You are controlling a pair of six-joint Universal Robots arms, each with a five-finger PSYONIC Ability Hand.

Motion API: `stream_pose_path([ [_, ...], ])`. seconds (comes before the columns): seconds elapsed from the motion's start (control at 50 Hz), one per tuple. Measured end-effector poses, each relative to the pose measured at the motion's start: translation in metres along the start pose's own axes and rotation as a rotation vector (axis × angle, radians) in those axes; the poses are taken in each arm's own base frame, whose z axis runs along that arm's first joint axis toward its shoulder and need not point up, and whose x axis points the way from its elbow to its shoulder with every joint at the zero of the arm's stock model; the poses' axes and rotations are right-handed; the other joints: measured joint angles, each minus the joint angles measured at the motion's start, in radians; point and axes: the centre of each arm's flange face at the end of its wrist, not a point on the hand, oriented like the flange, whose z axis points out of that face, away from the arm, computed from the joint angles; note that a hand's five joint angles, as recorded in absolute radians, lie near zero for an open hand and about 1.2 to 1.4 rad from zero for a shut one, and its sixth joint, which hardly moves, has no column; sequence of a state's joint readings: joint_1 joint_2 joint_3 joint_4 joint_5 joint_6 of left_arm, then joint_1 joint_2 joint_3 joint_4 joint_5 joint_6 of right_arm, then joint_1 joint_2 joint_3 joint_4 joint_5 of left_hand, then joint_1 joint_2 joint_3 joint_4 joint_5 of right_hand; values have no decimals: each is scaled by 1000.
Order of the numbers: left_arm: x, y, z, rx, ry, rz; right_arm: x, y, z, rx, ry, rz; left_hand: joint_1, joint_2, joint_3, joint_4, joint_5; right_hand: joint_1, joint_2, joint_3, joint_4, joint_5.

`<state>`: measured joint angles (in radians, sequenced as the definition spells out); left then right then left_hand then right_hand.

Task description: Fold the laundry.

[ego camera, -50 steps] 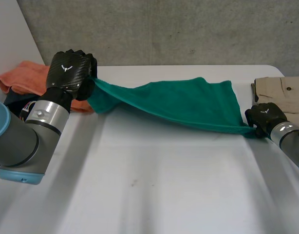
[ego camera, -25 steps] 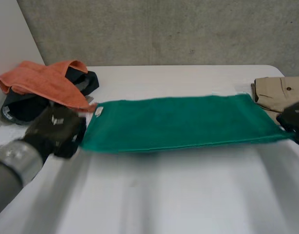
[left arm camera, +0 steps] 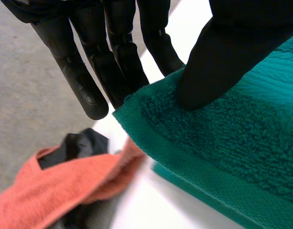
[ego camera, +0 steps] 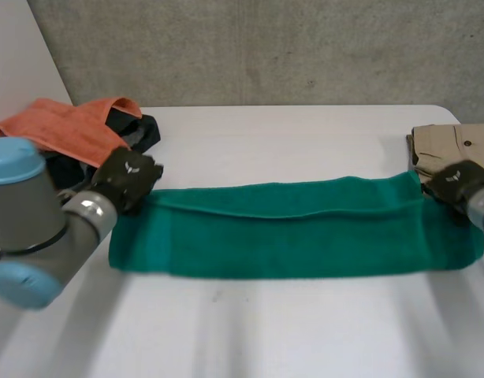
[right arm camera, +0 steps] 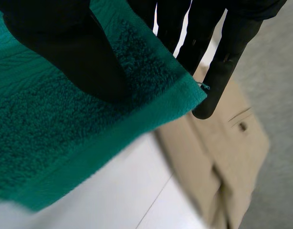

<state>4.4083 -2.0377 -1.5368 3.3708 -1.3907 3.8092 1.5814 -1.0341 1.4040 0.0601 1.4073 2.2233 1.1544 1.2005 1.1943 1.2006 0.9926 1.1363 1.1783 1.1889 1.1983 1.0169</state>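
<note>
Here, your left hand [ego camera: 130,175] and right hand [ego camera: 455,181] each pinch an end corner of the green towel [ego camera: 289,236].

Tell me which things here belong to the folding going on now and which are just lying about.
In use: green towel; left hand and right hand, each pinching a corner of it.
Lying about: orange towel and dark garment heaped beyond the left hand; folded beige garment by the right hand.
</note>
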Motion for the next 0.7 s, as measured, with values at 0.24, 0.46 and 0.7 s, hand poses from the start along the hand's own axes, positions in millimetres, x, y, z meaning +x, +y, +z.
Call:
stream_pose_path([
  [0.24, -2, 10, 83, 53, -120, 16, -2, -27, 89, 158, 209, -44, -10, -16, -16, -10, -8, -116, -120, -121, -122, -122],
  [0.46, 24, -3, 87, 108, -87, -27, -10, -47, 102, 151, 279, -6, -954, -991, -978, -997, -947, -915, -965, -977, -985, -973],
  [0.7, 21, -22, 21, 87, -43, -158, 1, -29, 15, 119, 82, 150, -954, -991, -978, -997, -947, -888, -934, -940, -948, -931],
])
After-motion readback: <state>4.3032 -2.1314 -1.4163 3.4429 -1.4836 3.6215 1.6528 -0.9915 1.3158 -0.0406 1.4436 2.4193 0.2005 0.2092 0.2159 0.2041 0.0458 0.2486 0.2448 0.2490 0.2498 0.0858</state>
